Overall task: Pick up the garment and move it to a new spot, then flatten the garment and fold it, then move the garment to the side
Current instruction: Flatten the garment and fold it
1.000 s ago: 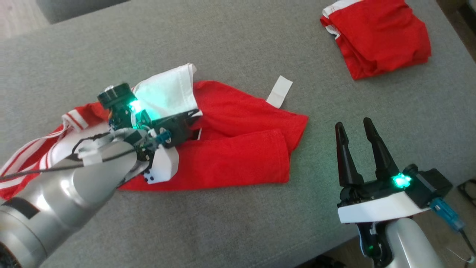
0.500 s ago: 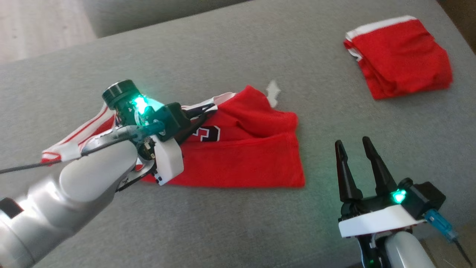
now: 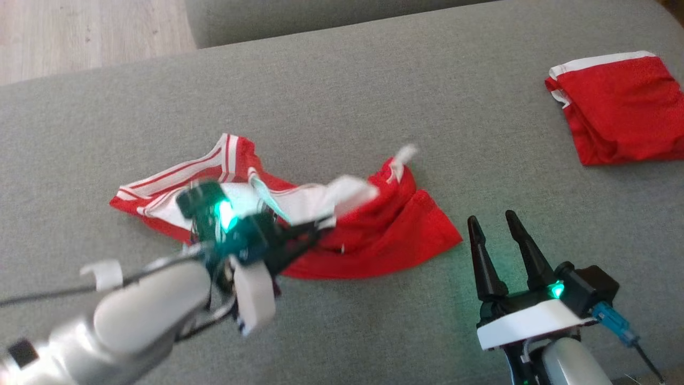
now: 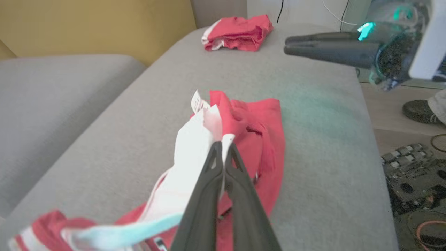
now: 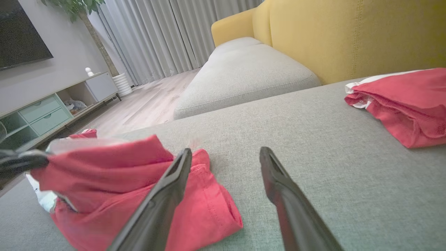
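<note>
The left hand point(image 3: 319, 229) is seen clamped on the white lining point(image 3: 304, 202) of the red garment point(image 3: 390, 240), which has been drawn up from a flatter lie into a bunch on the sofa cushion point(image 3: 374, 80), the relocation judged under way; the right hand point(image 3: 491, 218) is held open and empty nearby

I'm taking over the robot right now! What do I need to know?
Left gripper: fingers shut on the white part of the red garment, held up.
Right gripper: open, empty, beside the garment, not touching.
Rest of the garment lies crumpled on the grey cushion; a folded red garment sits at far right.
Done: grasp. Left: set it down in a new spot, flatten, fold, move aside.
</note>
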